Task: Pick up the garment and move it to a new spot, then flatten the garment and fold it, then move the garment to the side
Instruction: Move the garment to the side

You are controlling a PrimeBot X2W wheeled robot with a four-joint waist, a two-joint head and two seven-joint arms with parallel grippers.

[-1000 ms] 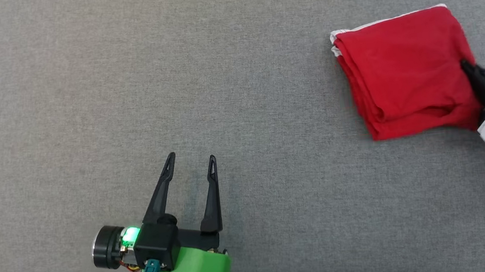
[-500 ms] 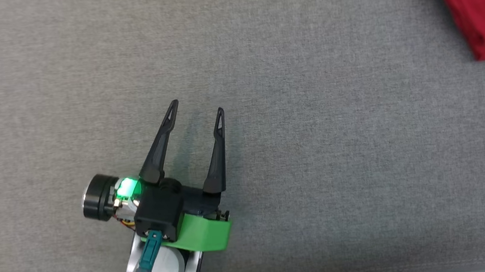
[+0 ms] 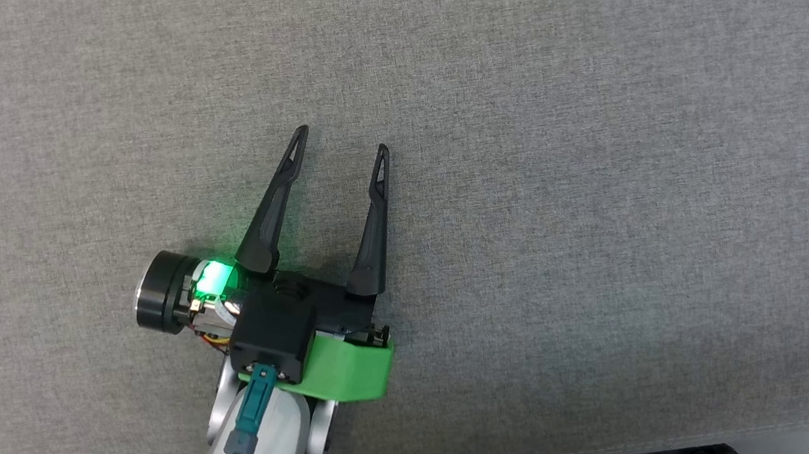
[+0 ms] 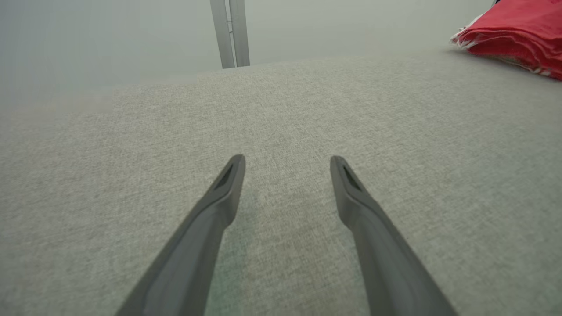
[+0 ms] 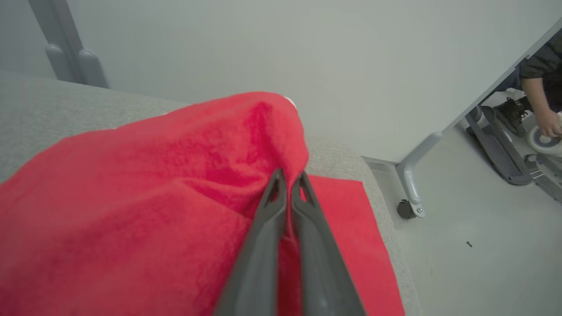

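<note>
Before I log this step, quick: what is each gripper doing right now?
Left gripper: open, holding nothing.
Right gripper: shut on the red garment.

Left gripper [image 3: 341, 139]: low in head view, around 7 o'clock, fingers pointing to 1 o'clock, jaws spread wide. Pale left forearm [image 3: 263, 452] comes in from 6 o'clock. Green wrist bracket [image 3: 348, 372] behind the jaws, status LED [image 3: 213, 279] lit green. Right gripper [image 5: 290, 173]: fingers pressed together, pointing to 12 in its wrist view, tips pinching a fold of the red garment [image 5: 131, 197].
</note>
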